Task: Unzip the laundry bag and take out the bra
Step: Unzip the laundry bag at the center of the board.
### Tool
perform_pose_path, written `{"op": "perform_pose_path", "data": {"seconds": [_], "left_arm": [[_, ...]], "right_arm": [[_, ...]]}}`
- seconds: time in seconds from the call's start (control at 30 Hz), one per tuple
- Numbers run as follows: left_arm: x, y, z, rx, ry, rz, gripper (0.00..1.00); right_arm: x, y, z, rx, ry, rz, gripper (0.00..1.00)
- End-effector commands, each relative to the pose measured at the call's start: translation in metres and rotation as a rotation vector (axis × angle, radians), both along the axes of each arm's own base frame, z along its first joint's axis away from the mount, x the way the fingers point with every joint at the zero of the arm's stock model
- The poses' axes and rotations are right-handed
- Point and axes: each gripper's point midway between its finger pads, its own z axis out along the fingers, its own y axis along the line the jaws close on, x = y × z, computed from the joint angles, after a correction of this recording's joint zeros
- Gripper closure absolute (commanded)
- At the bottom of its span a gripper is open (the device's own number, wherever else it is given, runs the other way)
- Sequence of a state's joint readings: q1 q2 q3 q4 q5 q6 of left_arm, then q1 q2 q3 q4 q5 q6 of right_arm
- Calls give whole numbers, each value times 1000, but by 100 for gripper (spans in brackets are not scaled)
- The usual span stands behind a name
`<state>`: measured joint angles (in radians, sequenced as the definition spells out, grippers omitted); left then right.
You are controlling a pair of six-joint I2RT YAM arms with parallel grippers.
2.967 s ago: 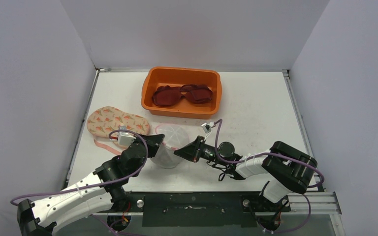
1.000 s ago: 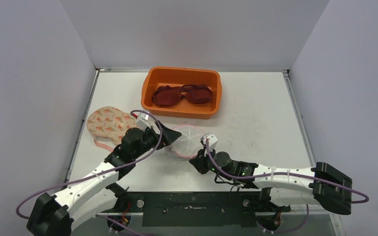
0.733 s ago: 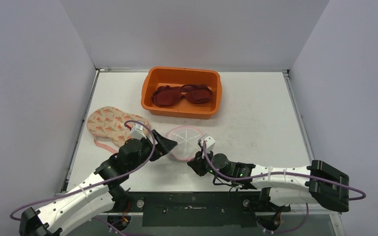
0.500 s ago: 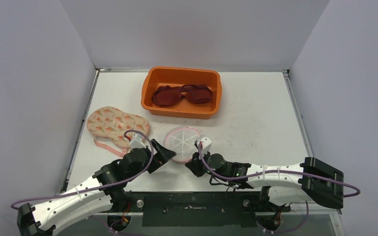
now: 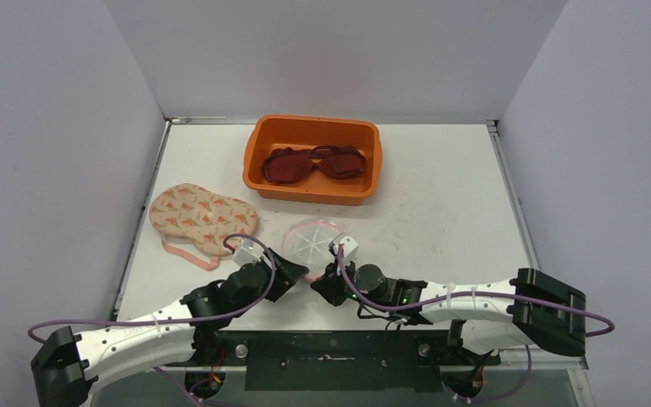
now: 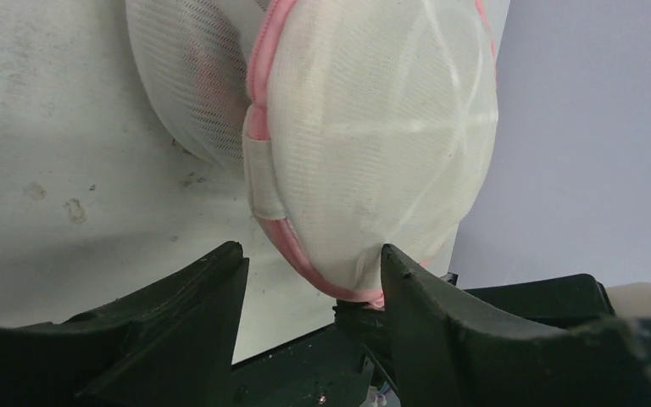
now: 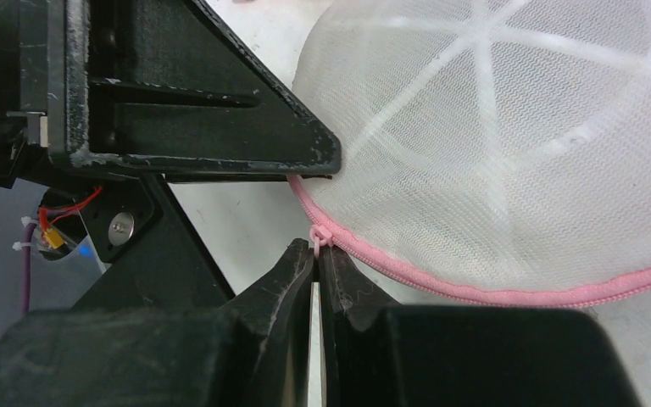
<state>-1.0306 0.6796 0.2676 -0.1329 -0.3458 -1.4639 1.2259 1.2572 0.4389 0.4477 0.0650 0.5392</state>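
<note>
R gripper (image 7: 315, 254) pinched shut on zip pull (image 7: 314, 235) at its tips, to drag zip round; L gripper (image 6: 311, 252) half open, laundry bag (image 6: 373, 127) rim between fingers, prob. to brace it; not clamped yet.

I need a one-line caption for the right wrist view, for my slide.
Right gripper shut on the pink zipper pull at the rim of the white mesh laundry bag.

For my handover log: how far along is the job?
Done: nothing visibly; the pink zipper looks closed along the laundry bag. In hand: the right gripper is shut on the zipper pull, the left gripper open astride the bag's edge. Left: unzipping, then pulling out the bra, unseen through the mesh.
</note>
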Motion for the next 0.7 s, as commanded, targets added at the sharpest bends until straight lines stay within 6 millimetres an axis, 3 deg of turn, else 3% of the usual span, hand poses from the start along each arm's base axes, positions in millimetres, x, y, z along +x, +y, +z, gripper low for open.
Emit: {"op": "perform_pose_path", "data": {"seconds": [0.0,0.27,0.5,0.57,0.67], "left_arm": [[17,-16,37,-149,-89,46,46],[23,-7,33,-141,-108,95,65],[26,-2,32,-116,-130,112,93],[27,-2,33,-99,-143,105,100],[27,-2,34,-79,-155,91,100]], "right_arm": [[0,21,38,121,-34,28,95],[-2,20,39,136,-27,22,95],[4,11,37,101,-45,-11,95],[9,2,28,41,-57,-44,95],[17,-13,17,-33,-70,-98,95]]}}
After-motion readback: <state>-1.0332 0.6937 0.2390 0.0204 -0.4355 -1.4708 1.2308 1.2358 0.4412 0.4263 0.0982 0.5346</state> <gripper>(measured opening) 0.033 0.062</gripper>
